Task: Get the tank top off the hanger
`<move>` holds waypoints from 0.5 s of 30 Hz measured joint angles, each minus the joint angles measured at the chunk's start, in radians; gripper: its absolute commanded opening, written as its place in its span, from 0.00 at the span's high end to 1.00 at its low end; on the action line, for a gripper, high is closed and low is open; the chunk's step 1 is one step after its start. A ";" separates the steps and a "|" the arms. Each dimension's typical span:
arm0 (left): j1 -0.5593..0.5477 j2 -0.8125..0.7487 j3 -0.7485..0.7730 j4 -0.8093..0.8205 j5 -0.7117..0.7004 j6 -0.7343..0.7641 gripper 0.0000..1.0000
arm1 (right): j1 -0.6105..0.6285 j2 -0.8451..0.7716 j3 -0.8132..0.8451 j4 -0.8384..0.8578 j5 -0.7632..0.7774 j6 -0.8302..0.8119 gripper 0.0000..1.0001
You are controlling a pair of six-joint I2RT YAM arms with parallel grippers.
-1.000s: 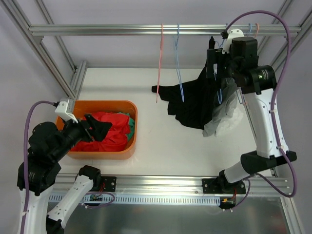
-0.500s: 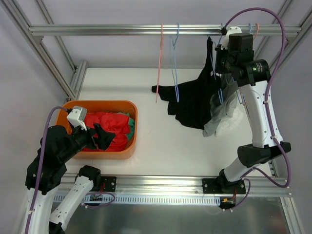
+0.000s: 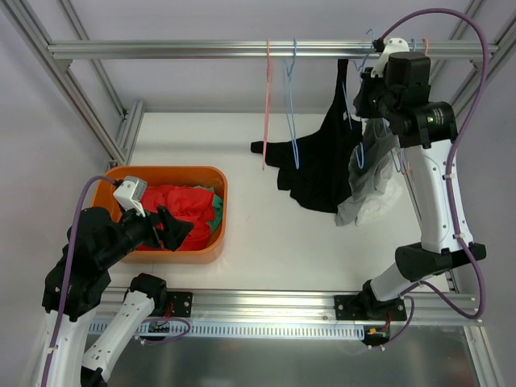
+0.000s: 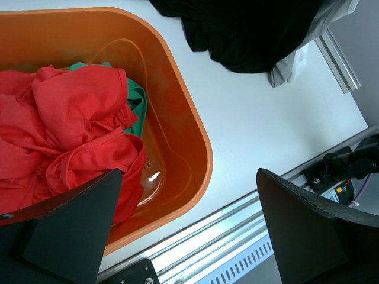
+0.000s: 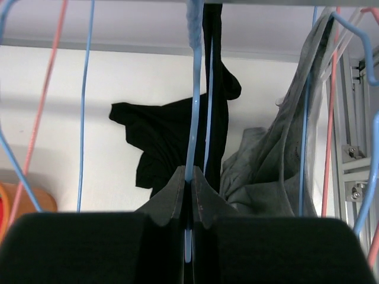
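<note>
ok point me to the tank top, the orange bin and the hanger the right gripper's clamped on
tank top (image 3: 318, 171), top external view, black body fabric lying on the table
bin (image 4: 185, 118), left wrist view, orange side wall
hanger (image 5: 195, 89), right wrist view, its upright blue wire

This is a robotics lab test cell, not a home. A silver slotted aluminium extrusion frame (image 3: 242, 50) cages a plain white flat desk (image 3: 274, 234), with bare pale walls beyond it. Two black-and-white jointed robot arms, the left arm (image 3: 89, 242) and the right arm (image 3: 435, 193), are bolted to a metal mounting rail (image 3: 266, 302) along the desk's near edge, trailing exposed purple cables (image 3: 439, 11). Above the desk's far edge, thin blue wire hangers (image 3: 292, 105) and a thin pink wire hanger (image 3: 265, 105) hang from the frame's top bar. An orange rounded plastic tub (image 3: 223, 205) sits on the desk's left part.
</note>
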 measured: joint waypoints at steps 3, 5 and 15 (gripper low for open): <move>0.000 0.000 0.000 0.000 0.006 0.000 0.01 | 0.000 -0.035 0.000 0.009 -0.021 0.008 1.00; 0.000 0.000 0.000 0.001 0.022 -0.002 0.01 | 0.000 -0.064 -0.003 0.016 -0.033 0.012 1.00; 0.000 0.039 0.005 0.103 0.175 -0.029 0.01 | 0.000 -0.402 -0.368 0.059 -0.188 0.058 1.00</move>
